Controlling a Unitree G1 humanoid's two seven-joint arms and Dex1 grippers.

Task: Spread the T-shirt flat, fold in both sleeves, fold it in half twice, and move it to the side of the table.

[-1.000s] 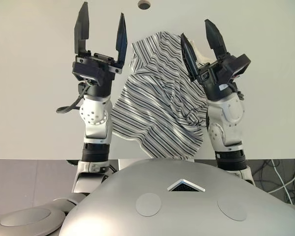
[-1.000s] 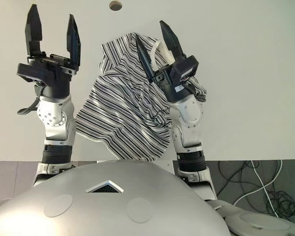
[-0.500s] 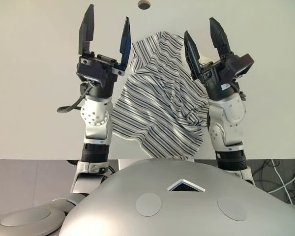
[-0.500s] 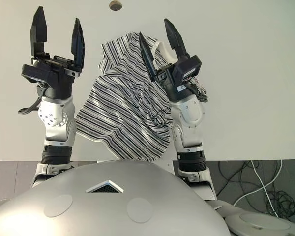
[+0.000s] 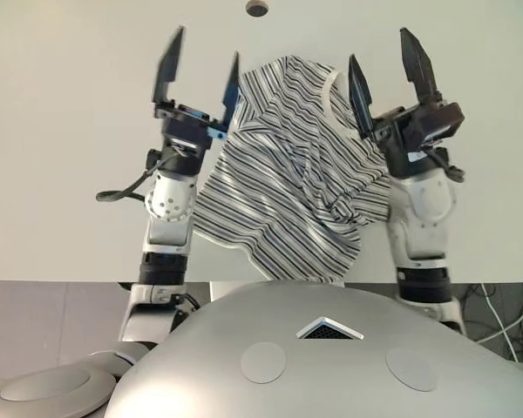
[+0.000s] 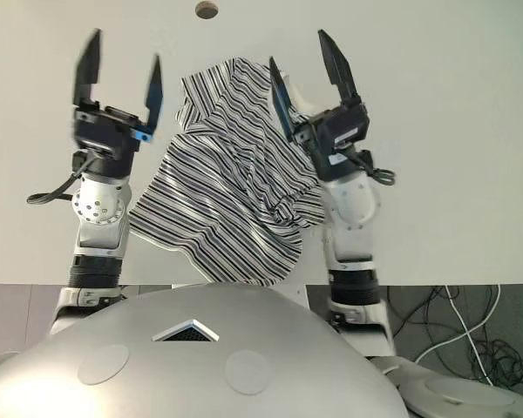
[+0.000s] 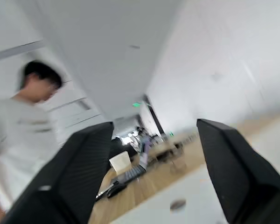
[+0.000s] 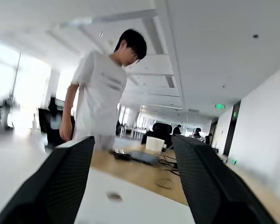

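A black-and-white striped T-shirt (image 5: 283, 165) lies crumpled on the white table (image 5: 61, 157), its white collar (image 5: 336, 83) at the far side. My left gripper (image 5: 200, 65) is raised at the shirt's left edge, open, with nothing between its fingers (image 7: 74, 177). My right gripper (image 5: 388, 61) is raised over the shirt's right side near the collar, also open and empty, fingers (image 8: 65, 186) spread wide. Part of the shirt's right edge is hidden behind the right arm.
A small round hole (image 5: 256, 8) marks the table's far middle. The near table edge (image 5: 61, 280) runs across in front of me. Cables (image 5: 506, 322) lie on the floor at the right. Bare tabletop spreads on both sides of the shirt.
Both grippers have tilted. The left one shifted right toward the shirt's edge, the right one moved to the right. The shirt lies as before.
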